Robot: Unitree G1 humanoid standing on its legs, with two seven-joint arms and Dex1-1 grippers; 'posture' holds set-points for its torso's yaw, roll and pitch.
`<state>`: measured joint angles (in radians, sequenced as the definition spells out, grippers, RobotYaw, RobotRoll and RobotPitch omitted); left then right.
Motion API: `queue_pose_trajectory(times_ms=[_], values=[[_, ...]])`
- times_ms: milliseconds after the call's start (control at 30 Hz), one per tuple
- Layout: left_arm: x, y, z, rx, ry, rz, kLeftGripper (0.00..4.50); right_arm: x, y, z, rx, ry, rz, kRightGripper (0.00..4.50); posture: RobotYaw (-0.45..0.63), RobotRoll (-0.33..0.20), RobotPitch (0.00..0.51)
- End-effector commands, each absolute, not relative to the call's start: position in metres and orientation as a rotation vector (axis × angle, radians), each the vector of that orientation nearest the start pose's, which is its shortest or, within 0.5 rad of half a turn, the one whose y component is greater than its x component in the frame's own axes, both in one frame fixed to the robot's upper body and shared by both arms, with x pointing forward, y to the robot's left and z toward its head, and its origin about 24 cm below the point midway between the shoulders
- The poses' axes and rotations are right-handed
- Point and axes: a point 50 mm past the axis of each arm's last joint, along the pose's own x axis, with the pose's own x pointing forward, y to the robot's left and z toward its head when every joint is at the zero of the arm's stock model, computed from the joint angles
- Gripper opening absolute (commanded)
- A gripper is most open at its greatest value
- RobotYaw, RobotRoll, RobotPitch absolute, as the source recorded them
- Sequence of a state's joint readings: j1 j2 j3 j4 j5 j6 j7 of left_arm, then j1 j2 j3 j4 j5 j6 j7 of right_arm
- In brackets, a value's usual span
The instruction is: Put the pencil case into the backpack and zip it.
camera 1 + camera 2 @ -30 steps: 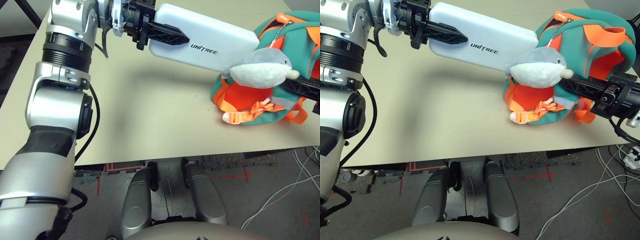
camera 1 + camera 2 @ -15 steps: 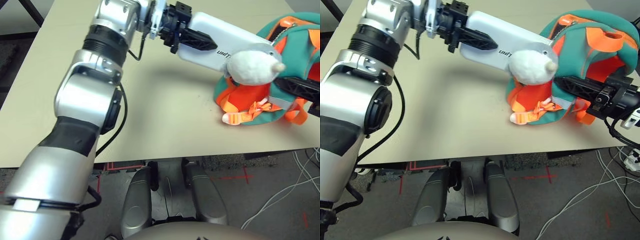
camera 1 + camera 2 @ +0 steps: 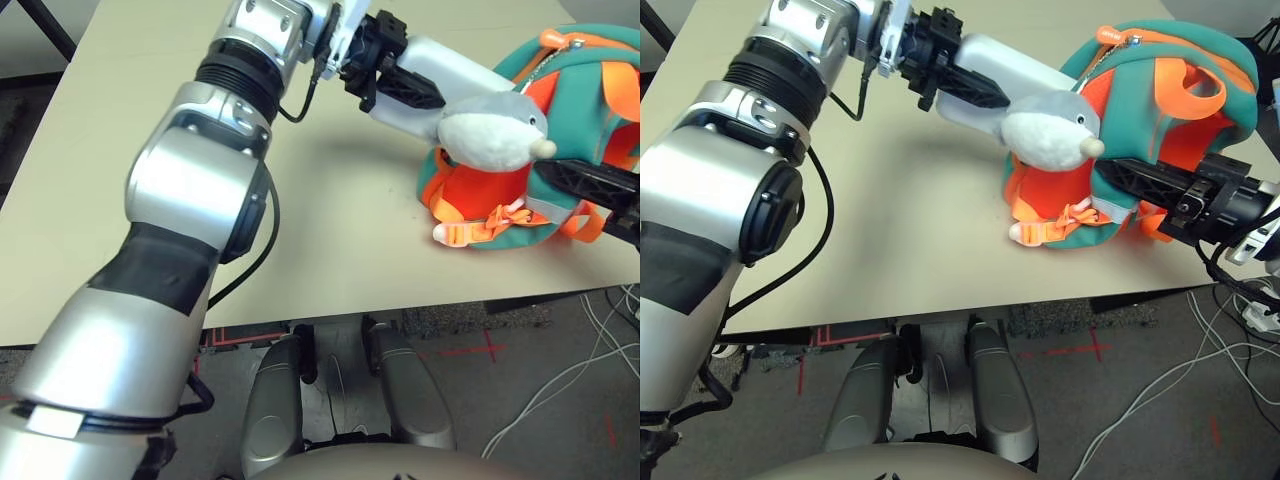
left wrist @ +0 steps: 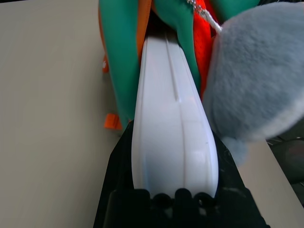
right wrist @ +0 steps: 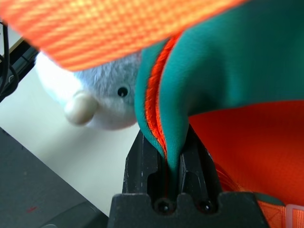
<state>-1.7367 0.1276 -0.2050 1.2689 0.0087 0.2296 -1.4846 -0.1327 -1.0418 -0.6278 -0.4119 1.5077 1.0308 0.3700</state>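
Advanced since a second ago: flat white hard-shell pencil case (image 4: 173, 142), clamped in left gripper (image 3: 405, 90), front end entering orange mesh, teal-trimmed backpack (image 3: 1160, 110) on beige surface (image 3: 330, 220). Right gripper (image 5: 171, 175) pinches teal rim. Grey plush toy (image 3: 1045, 130) dangles. Insertion partial; zipping outstanding.

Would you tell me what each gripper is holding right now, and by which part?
The left gripper clamps the pencil case by its near end; the right gripper pinches the backpack by a teal fabric edge.
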Motion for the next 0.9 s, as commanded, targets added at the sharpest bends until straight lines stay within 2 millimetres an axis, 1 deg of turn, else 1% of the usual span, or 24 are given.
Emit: queue_pose_trajectory(times_ms=[33, 167, 333, 367, 400, 433, 467, 600, 633, 667, 733, 767, 900], values=[[0.363, -0.002, 0.300, 0.595, 0.259, -1.622, 1.24, 0.208, -0.242, 0.247, 0.180, 0.176, 0.787, 0.12, -0.20, 0.000, 0.239], [0.365, -0.001, 0.304, 0.542, 0.211, -1.589, 1.24, 0.212, -0.241, 0.249, 0.174, 0.174, 0.794, 0.12, -0.18, 0.000, 0.236], [0.371, 0.027, 0.324, 0.452, 0.127, -1.528, 3.07, 0.219, -0.242, 0.255, 0.164, 0.180, 0.811, 0.12, -0.13, 0.000, 0.241], [0.372, 0.033, 0.328, 0.435, 0.107, -1.515, 3.52, 0.220, -0.242, 0.255, 0.163, 0.189, 0.816, 0.12, -0.12, 0.000, 0.242], [0.373, 0.039, 0.330, 0.422, 0.094, -1.505, 3.80, 0.220, -0.242, 0.256, 0.162, 0.197, 0.821, 0.12, -0.11, 0.000, 0.243], [0.374, 0.044, 0.331, 0.417, 0.086, -1.496, 4.29, 0.221, -0.242, 0.256, 0.160, 0.203, 0.825, 0.12, -0.11, 0.000, 0.243], [0.375, 0.051, 0.332, 0.414, 0.081, -1.486, 4.50, 0.223, -0.242, 0.257, 0.157, 0.206, 0.828, 0.12, -0.10, 0.000, 0.245], [0.378, 0.074, 0.334, 0.393, 0.077, -1.438, 4.50, 0.228, -0.243, 0.260, 0.152, 0.213, 0.841, 0.12, -0.07, 0.000, 0.251], [0.379, 0.078, 0.334, 0.388, 0.076, -1.424, 3.99, 0.229, -0.243, 0.260, 0.150, 0.216, 0.845, 0.12, -0.07, 0.000, 0.251], [0.379, 0.082, 0.335, 0.381, 0.075, -1.411, 3.78, 0.230, -0.243, 0.260, 0.149, 0.218, 0.847, 0.12, -0.06, 0.000, 0.251], [0.380, 0.086, 0.335, 0.376, 0.081, -1.399, 3.03, 0.232, -0.243, 0.260, 0.148, 0.221, 0.850, 0.12, -0.06, 0.000, 0.251], [0.380, 0.086, 0.334, 0.375, 0.086, -1.400, 2.68, 0.232, -0.243, 0.260, 0.147, 0.221, 0.851, 0.12, -0.06, 0.000, 0.251], [0.379, 0.083, 0.330, 0.365, 0.098, -1.413, 1.05, 0.235, -0.242, 0.260, 0.144, 0.224, 0.854, 0.12, -0.06, 0.000, 0.252]])
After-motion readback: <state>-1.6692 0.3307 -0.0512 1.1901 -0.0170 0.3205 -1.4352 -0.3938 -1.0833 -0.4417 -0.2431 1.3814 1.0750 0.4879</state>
